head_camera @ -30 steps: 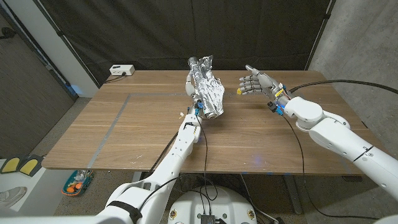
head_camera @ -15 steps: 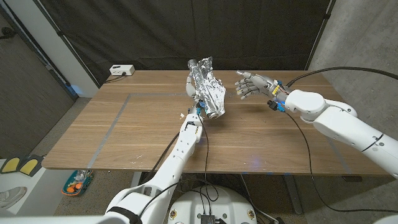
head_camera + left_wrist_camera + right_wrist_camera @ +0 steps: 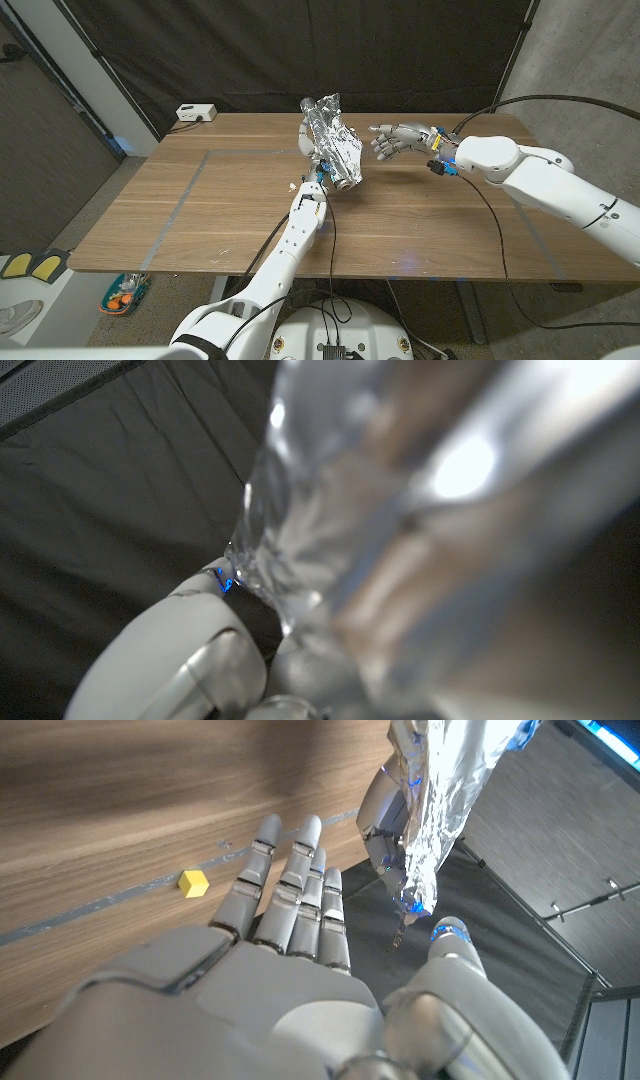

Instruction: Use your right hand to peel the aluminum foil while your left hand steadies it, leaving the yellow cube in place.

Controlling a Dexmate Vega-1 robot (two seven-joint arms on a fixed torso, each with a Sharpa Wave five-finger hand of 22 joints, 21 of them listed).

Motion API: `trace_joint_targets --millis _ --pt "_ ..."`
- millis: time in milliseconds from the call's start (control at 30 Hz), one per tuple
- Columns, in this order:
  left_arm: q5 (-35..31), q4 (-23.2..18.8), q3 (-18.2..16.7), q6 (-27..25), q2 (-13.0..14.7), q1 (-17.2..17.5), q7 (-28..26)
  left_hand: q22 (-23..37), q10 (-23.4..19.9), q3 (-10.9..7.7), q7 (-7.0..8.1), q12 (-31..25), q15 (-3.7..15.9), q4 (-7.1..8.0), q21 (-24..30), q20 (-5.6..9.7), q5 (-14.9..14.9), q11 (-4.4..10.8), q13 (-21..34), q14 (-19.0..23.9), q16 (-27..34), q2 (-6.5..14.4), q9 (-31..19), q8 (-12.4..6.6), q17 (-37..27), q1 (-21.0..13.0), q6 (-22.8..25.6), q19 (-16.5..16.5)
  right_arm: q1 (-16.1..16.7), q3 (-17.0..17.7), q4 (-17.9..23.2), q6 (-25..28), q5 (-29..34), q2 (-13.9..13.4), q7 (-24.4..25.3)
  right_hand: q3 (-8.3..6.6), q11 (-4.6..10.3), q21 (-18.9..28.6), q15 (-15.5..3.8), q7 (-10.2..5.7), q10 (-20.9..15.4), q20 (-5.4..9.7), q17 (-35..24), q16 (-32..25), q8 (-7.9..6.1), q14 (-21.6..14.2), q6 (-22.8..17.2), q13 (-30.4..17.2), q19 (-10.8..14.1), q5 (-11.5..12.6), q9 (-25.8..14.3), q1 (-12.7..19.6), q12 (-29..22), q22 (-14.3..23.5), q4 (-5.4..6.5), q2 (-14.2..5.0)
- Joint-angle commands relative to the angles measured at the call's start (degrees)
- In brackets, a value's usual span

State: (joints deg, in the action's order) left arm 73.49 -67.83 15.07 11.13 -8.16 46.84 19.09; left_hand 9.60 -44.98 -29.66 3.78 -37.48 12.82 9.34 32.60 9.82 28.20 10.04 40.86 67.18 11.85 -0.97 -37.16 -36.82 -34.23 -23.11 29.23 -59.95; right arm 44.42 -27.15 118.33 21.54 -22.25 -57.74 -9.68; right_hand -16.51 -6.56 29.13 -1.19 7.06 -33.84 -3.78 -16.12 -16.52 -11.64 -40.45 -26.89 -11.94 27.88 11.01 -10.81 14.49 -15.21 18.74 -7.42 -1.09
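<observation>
Two robot hands meet over the far middle of the wooden table (image 3: 200, 215). The left hand (image 3: 318, 142) is raised off the surface and grips an object wrapped in crumpled aluminum foil (image 3: 338, 148); its fingers (image 3: 170, 650) curl against the shiny sheet in the left wrist view, where the foil (image 3: 400, 530) is a bright blur close to the lens. The hand holds the foil up, clear of the table.

The right hand (image 3: 398, 138) hangs just to the right of the foil, its fingers (image 3: 381, 133) spread loosely and pointing left toward it, holding nothing. In the head view a small gap separates fingertips and foil. The right wrist view shows the same hand (image 3: 290, 940) from behind, fingers (image 3: 300, 880) extended side by side, with the hanging foil (image 3: 440, 790) beyond the fingertips and not touched.

The yellow cube (image 3: 194, 883) sits alone on the bare wood, apart from both hands and from the foil; in the head view it cannot be made out.

A white box (image 3: 195, 114) with a cable lies at the table's far left edge.
</observation>
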Motion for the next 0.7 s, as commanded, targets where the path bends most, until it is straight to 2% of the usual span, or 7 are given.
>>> trace_joint_targets --millis 33,200,367,400,533,600,700 --pt "-0.8 0.29 0.42 1.11 0.23 -0.49 -1.93 0.18 0.11 -0.45 0.17 -0.14 0.01 0.07 -0.42 0.7 0.41 0.38 0.2 -0.43 -0.13 0.41 -0.28 -0.46 -0.05 0.27 -0.06 0.09 -5.69 -3.61 -3.78 -0.97 -0.91 2.05 -9.04 -0.57 -0.83 1.94 -0.45 0.91 -1.46 0.26 -0.28 -1.3 -0.2 -3.19 -0.77 0.01 1.47 -0.13 -0.16 1.07 0.05 1.22 -0.04 -0.77" --pt "-2.23 0.07 0.94 2.1 0.52 -0.42 -3.7 0.26 0.19 -0.77 0.26 -0.13 0.01 -0.11 -1.01 0.75 0.58 0.56 0.23 -0.57 -0.19 0.62 -0.46 -0.61 0.1 0.12 -0.09 0.25 -7.24 -4.56 -6.04 -4.2 -1.32 3.47 -12.28 -1.63 -0.86 4.87 -2.51 1.17 -3.43 1.2 -0.45 -3.03 -0.13 -7.07 -0.94 0.11 4.83 -0.08 -0.14 3.72 -0.01 2.72 -1.06 -1.55" --pt "-3.15 0.37 1.19 3.21 0.45 -0.53 -4.77 0.33 0.24 -0.95 0.42 -0.11 0.02 -0.26 -1.52 0.67 0.66 0.69 0.22 -0.66 -0.21 0.67 -0.62 -0.77 0.19 0.02 -0.07 0.54 -8.62 -5.73 -5.79 -3.74 0.32 4.37 -12.3 -2.5 0.76 7.39 -4.77 0.42 -5.97 2.41 -2.13 -5.93 -0.34 -9.98 -1.77 -0.44 6.63 -0.23 -0.21 8.12 -0.51 4.31 -2.33 -1.99" --pt "-3.28 0.49 1.22 3.38 0.43 -0.59 -4.85 0.35 0.17 -0.98 0.29 -0.09 0.03 -0.29 -1.59 0.71 0.67 0.73 0.13 -0.66 -0.21 0.67 -0.65 -0.81 0.21 0.0 -0.05 0.52 -8.95 -6.12 -4.98 -2.54 1.36 4.33 -11.55 -2.47 1.37 8.51 -6.04 0.35 -7.54 2.6 -3.14 -7.49 -0.4 -11.36 -2.15 -0.73 7.61 -0.32 -0.25 9.46 -0.97 4.94 -2.41 -1.89" --pt "-3.96 0.71 1.44 4.13 0.42 -0.71 -5.34 0.4 0.17 -1.08 0.31 -0.14 0.03 -0.4 -1.83 0.66 0.71 0.77 0.2 -0.73 -0.22 0.68 -0.76 -0.91 0.27 -0.1 -0.04 0.49 -9.85 -7.96 -0.51 4.75 6.84 4.31 -6.41 -1.24 2.27 11.05 -7.72 -0.7 -10.84 3.91 -6.27 -11.72 -0.82 -14.01 -4.19 -1.59 9.09 -0.3 -0.33 11.87 -1.9 6.64 -2.21 -0.2" --pt "-4.19 0.7 1.51 4.38 0.41 -0.72 -5.7 0.43 0.1 -1.15 0.41 -0.13 0.03 -0.47 -1.99 0.66 0.72 0.72 0.13 -0.79 -0.24 0.68 -0.84 -0.99 0.32 -0.16 -0.04 0.46 -9.9 -8.42 0.26 6.06 8.08 4.71 -5.1 -0.2 2.76 12.78 -8.45 -1.03 -13.5 4.6 -8.4 -14.29 -1.19 -14.97 -5.86 -2.21 10.27 0.01 -0.4 13.14 -2.77 7.79 -2.14 1.18" --pt "-4.68 0.87 1.64 4.79 0.5 -0.87 -6.15 0.46 0.14 -1.23 0.39 -0.05 0.03 -0.55 -2.17 0.64 0.74 0.86 0.01 -0.85 -0.26 0.7 -0.92 -1.05 0.37 -0.25 -0.07 0.47 -9.45 -8.38 -0.39 5.19 8.13 5.69 -4.16 -0.14 3.58 13.81 -9.19 -1.65 -15.08 5.0 -10.18 -16.31 -1.46 -15.41 -7.34 -2.7 10.13 0.46 -0.44 15.3 -3.28 8.77 -2.31 1.18"
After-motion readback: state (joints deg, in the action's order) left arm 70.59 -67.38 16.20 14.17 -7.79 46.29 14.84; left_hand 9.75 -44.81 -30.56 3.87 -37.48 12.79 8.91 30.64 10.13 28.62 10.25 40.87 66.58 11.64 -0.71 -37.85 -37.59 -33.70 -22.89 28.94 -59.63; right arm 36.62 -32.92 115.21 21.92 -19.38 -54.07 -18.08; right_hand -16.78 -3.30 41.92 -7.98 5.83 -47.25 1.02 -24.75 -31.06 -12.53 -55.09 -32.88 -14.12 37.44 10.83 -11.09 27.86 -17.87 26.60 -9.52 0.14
